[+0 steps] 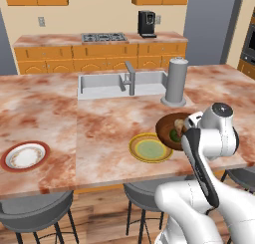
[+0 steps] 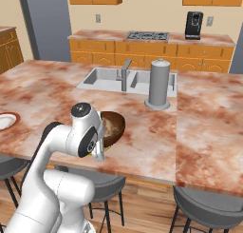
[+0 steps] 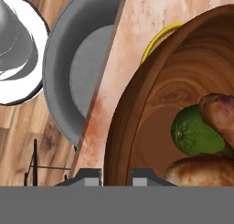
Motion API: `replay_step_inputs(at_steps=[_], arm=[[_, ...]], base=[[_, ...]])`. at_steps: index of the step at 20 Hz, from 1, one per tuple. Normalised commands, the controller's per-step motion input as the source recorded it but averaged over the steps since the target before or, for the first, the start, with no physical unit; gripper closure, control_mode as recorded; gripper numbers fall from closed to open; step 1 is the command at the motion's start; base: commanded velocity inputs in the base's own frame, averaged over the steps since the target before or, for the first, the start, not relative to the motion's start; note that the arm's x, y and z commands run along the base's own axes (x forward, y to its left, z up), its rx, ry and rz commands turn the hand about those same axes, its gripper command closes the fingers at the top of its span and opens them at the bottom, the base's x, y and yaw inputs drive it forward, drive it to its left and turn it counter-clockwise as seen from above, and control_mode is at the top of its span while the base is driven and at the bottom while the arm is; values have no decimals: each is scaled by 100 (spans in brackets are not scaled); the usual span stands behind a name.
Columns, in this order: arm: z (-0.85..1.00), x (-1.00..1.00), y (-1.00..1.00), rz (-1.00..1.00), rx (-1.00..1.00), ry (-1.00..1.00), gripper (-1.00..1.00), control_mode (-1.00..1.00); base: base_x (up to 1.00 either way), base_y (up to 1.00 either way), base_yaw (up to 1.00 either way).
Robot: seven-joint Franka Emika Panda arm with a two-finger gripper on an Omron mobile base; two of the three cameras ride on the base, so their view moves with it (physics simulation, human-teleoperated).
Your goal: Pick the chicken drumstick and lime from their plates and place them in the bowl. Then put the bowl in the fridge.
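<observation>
Bowl: round, dark wood-grained

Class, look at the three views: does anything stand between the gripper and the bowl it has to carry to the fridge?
Nothing visible does. The gripper is shut on the rim of the bowl, one fingertip outside the wall and one inside. The lime and the chicken drumstick already lie in it.

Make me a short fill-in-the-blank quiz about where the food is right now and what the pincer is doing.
1. The lime lies inside the ____.
2. The drumstick rests beside the ____.
3. The pincer is shut on the bowl's ____.
4. The yellow plate holds ____.

Missing words: bowl; lime; rim; nothing
</observation>
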Motion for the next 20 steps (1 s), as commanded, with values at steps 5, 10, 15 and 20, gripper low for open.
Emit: replay_step_inputs(at_steps=[5,10,15,20], arm=[[2,-1,0,0,1,-3,100,-100],[0,0,0,0,0,0,100,-100],[0,0,0,0,0,0,100,100],[0,0,0,0,0,0,100,100]], base=[[0,0,0],[0,0,0],[0,0,0],[0,0,0]])
